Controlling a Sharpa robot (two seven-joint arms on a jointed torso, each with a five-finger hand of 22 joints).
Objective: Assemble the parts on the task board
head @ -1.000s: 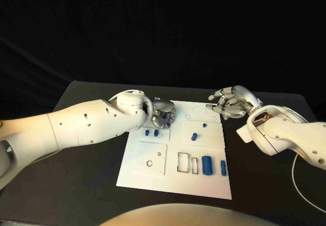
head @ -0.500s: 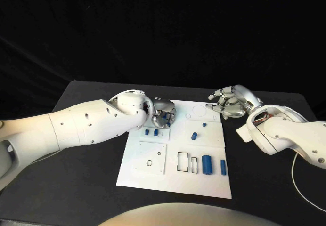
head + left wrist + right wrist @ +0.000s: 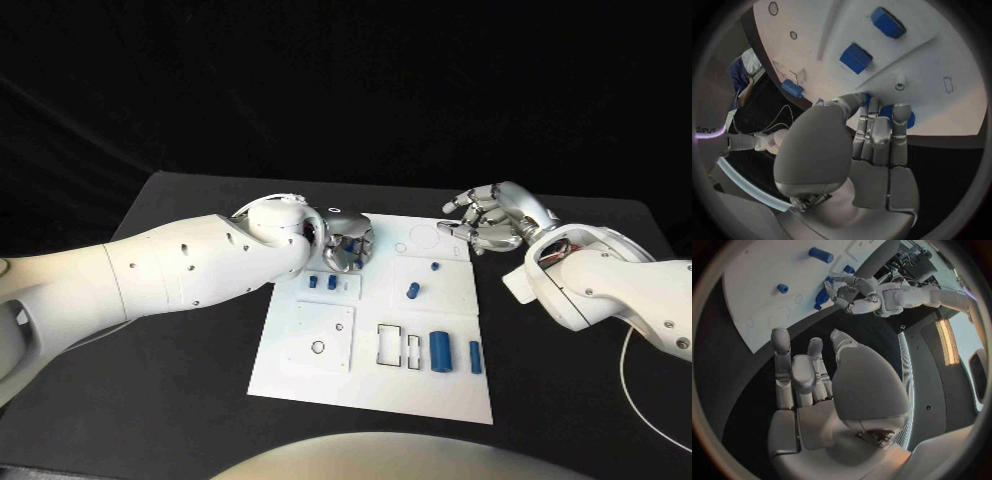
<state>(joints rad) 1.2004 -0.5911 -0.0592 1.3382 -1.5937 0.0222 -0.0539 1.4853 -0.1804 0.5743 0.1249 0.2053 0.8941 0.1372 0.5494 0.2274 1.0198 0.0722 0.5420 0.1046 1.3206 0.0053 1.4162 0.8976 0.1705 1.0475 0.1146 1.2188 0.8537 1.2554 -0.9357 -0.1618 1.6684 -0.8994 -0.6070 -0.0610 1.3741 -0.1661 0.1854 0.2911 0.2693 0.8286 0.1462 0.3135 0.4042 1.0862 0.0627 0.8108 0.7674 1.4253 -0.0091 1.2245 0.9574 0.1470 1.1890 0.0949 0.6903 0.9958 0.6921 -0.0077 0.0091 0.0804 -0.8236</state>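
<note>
The black worktop point(image 3: 173, 330) carries the flat white rectangular task board point(image 3: 378, 385), its long axis running away from the robot. The left hand point(image 3: 346, 243) sits over the board's far left corner, fingers curled around a small blue round part point(image 3: 893, 114) held above the board, in from its edge. The right hand point(image 3: 490, 220) hovers just off the far right corner, fingers apart and grasping nothing. The left hand is therefore nearer the two small blue blocks point(image 3: 322, 283) just beside it.
</note>
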